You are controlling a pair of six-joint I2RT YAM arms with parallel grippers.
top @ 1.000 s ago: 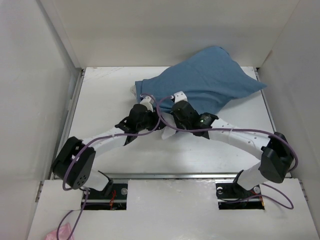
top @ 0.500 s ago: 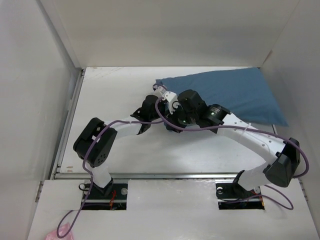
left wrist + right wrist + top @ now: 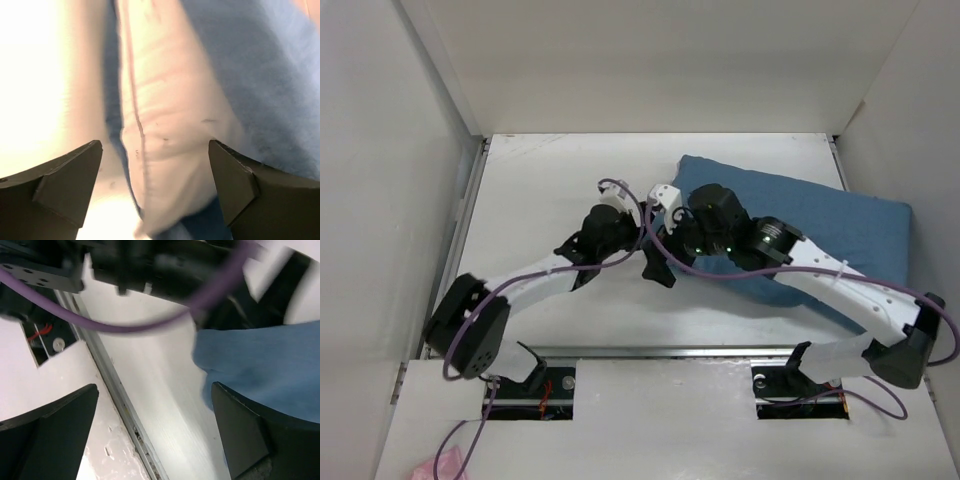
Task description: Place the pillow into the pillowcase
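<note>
Pillow (image 3: 170, 125) end is seen poking from the pillowcase (image 3: 825, 205) right ahead of the left gripper (image 3: 155, 146), spread empty like the right gripper (image 3: 154, 389).

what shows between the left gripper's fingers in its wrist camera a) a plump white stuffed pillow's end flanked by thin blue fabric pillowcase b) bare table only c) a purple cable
a: the white pillow fills the gap between the fingers of the open left gripper, with blue pillowcase on both sides.
</note>
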